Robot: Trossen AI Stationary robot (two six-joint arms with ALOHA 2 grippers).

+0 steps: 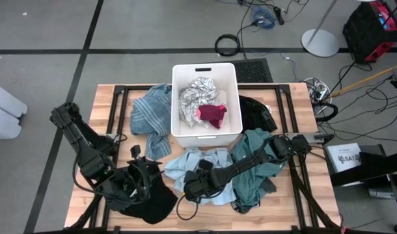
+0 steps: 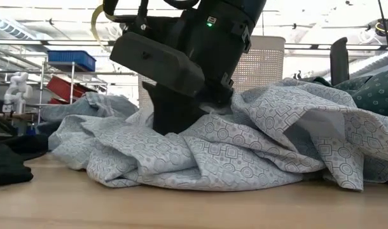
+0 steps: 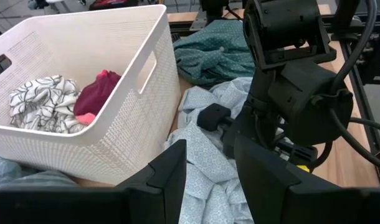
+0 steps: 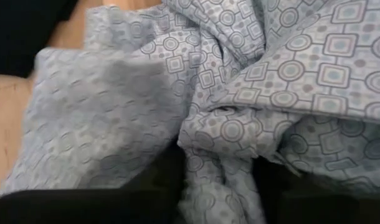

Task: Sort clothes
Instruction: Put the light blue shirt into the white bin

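Note:
A light blue patterned garment (image 1: 205, 162) lies crumpled on the wooden table near its front edge. My right gripper (image 4: 218, 186) reaches from the right and is down in this garment, shut on a bunched fold. My left gripper (image 3: 209, 165) hovers open at the near left, above a black garment (image 1: 153, 203), holding nothing. A teal green garment (image 1: 258, 159) lies on the table to the right. A blue striped one (image 1: 153, 114) lies left of the white bin (image 1: 205, 67). My right gripper has a bunched fold of the light blue garment (image 4: 220, 163) between its two fingers (image 4: 162, 186). The fingers come steeply from above, pointing down. The number of layers does not show. The garment lies slack on the table (image 2: 181, 203).
The white bin holds a white-grey patterned cloth (image 1: 197, 91) and a magenta piece (image 1: 213, 115). Another black garment (image 1: 256, 114) lies right of the bin. Bare wood (image 1: 88, 188) shows along the left edge. Cables and stands are on the floor beyond the table.

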